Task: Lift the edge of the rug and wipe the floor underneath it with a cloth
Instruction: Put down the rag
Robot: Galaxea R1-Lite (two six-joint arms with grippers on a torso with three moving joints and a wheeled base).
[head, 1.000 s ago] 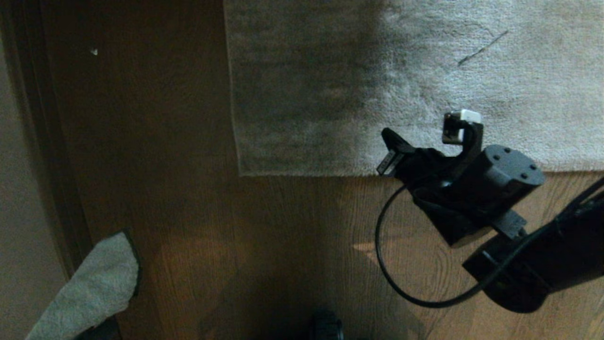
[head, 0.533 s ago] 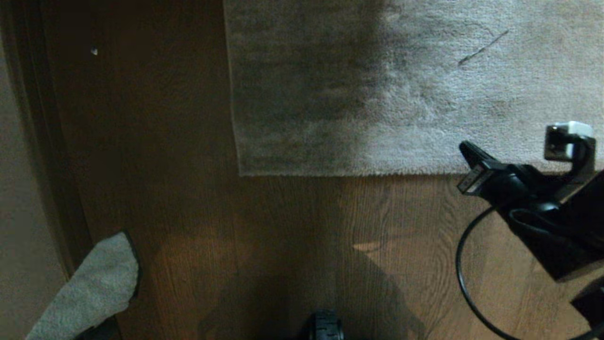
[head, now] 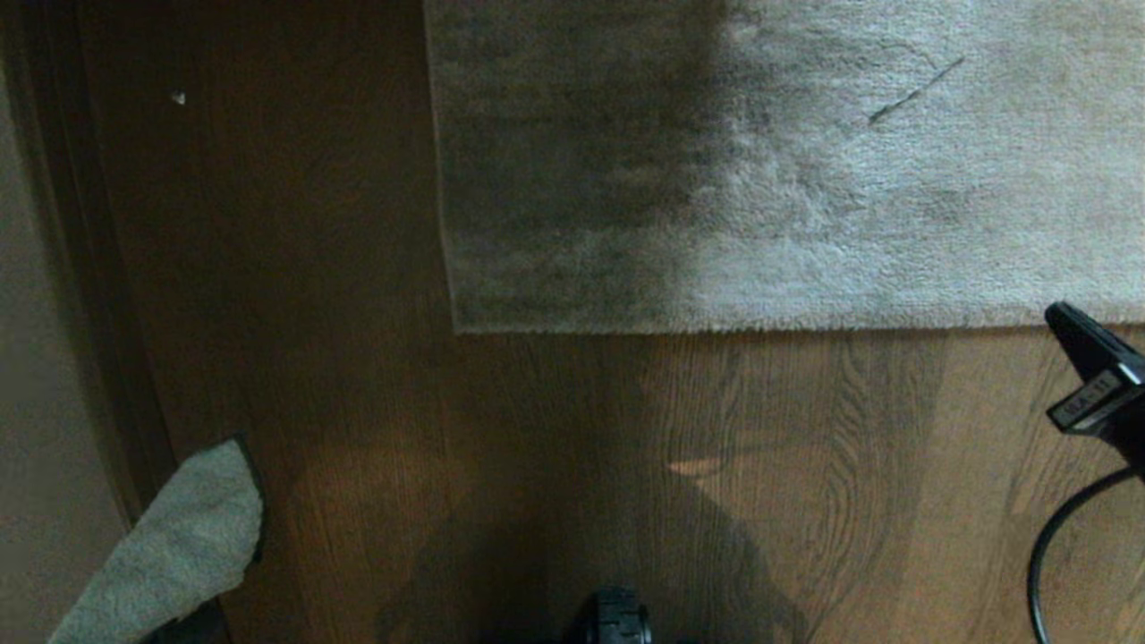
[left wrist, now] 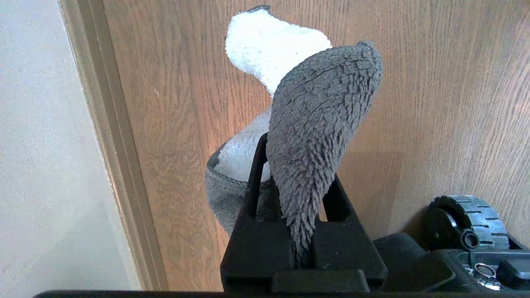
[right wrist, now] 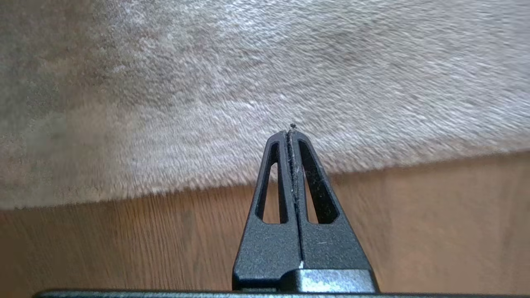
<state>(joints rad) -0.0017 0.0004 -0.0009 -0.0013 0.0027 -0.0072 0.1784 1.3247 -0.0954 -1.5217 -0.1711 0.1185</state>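
Most of the right arm is cut off at the head view's right border now: only the black fingertip end of the gripper and a loop of black cable (head: 1047,572) show there, so the right gripper (right wrist: 292,134) has to be read from its own camera, where the two black fingers (right wrist: 276,182) are pressed flat together with nothing between them. Their tips hang just above the rug edge (head: 716,327), a straight border running across the head view with its corner at the near left, lying flat on the floor (head: 537,465); whether the tips touch the pile cannot be told, since that picture is smeared. Half of the rug's left part sits in deep shadow, and a thin dark streak (head: 914,91) on its far right side is too small to identify. Over on the left, the cloth (head: 170,555) pokes into the head view's bottom-left corner, part of it cut off by the frame. The left gripper (left wrist: 296,165) is clamped on it (the wrist camera shows it well): a grey nubby fold stands up between the black fingers (left wrist: 252,186) and a pale lobe curls beyond them, above bare floor, beside a pale skirting strip (left wrist: 107,136). A ribbed black wheel (left wrist: 468,223) of the base sits near that hand.
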